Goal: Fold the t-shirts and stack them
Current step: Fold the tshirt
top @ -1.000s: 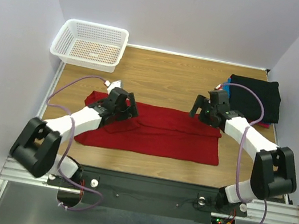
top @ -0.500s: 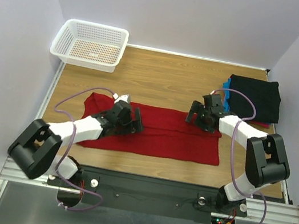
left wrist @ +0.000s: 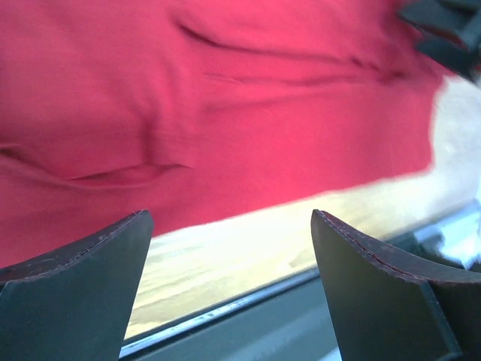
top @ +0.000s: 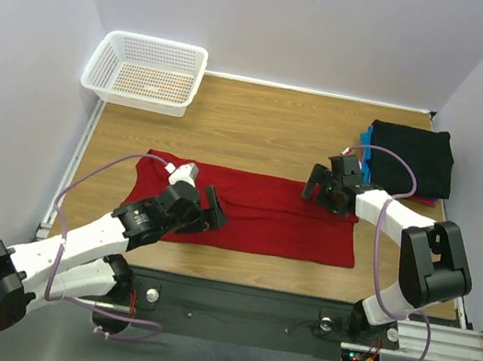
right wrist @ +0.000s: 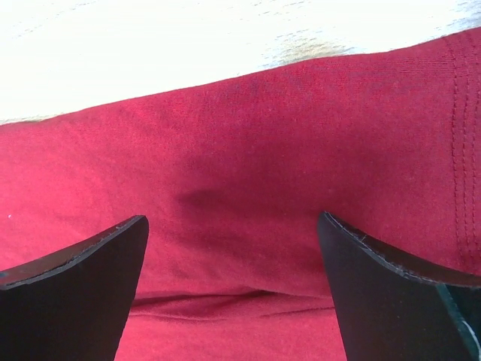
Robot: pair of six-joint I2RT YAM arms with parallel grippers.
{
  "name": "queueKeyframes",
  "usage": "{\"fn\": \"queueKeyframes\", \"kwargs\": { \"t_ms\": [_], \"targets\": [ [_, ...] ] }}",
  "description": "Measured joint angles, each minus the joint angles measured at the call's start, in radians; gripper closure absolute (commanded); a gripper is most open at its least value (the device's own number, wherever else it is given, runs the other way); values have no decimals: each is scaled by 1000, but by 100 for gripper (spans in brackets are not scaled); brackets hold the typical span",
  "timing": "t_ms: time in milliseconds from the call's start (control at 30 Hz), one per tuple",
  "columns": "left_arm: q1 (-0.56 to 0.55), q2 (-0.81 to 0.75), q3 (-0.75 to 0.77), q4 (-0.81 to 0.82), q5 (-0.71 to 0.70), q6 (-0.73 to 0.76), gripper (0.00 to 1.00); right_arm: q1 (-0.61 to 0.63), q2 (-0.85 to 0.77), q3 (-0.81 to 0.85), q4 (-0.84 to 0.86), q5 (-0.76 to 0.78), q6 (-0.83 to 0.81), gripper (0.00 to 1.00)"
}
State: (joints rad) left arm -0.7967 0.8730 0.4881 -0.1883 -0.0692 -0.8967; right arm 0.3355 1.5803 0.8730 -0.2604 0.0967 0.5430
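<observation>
Top view: the red shirt (top: 263,214) lies as a long band across the bench (top: 259,132), probably half-folded. The left arm (top: 136,218) holds the left jaws over its left part. The right arm (top: 377,207) holds the right jaws at its far right edge, short of the stack (top: 412,154).

Left wrist: left jaws spread, empty; red shirt (left wrist: 225,98) hem crosses between the tips.

Right wrist: right jaws spread, empty; red shirt (right wrist: 248,180) fills the gap, likely set for a pinch.
</observation>
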Motion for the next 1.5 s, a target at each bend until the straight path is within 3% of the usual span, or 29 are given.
{"fn": "queueKeyframes", "kwargs": {
  "t_ms": [233, 433, 667, 800, 900, 1100, 1300, 1500],
  "targets": [
    [22, 117, 133, -89, -204, -11, 2, 0, -49, 0, -1, 1, -5, 0],
    [146, 338, 197, 19, -220, 50, 2, 0, -58, 0, -1, 0, -5, 0],
    [164, 584, 247, -11, -249, 53, 2, 0, -58, -1, -2, 1, -6, 0],
    [164, 534, 238, -133, -306, -47, 2, 0, -58, -5, -2, 6, -9, 0],
    [164, 391, 156, -254, -336, -160, 2, 0, -58, -6, -3, 11, -10, 0],
    [164, 220, 87, -345, -329, -224, 2, 0, -58, -6, -5, 19, -12, 0],
    [164, 212, 112, -316, -311, -194, 2, 0, -80, -5, -16, 19, -24, 0],
    [216, 293, 166, -114, -259, -103, 2, 0, -80, 31, -20, 35, -47, 0]
  ]
}}
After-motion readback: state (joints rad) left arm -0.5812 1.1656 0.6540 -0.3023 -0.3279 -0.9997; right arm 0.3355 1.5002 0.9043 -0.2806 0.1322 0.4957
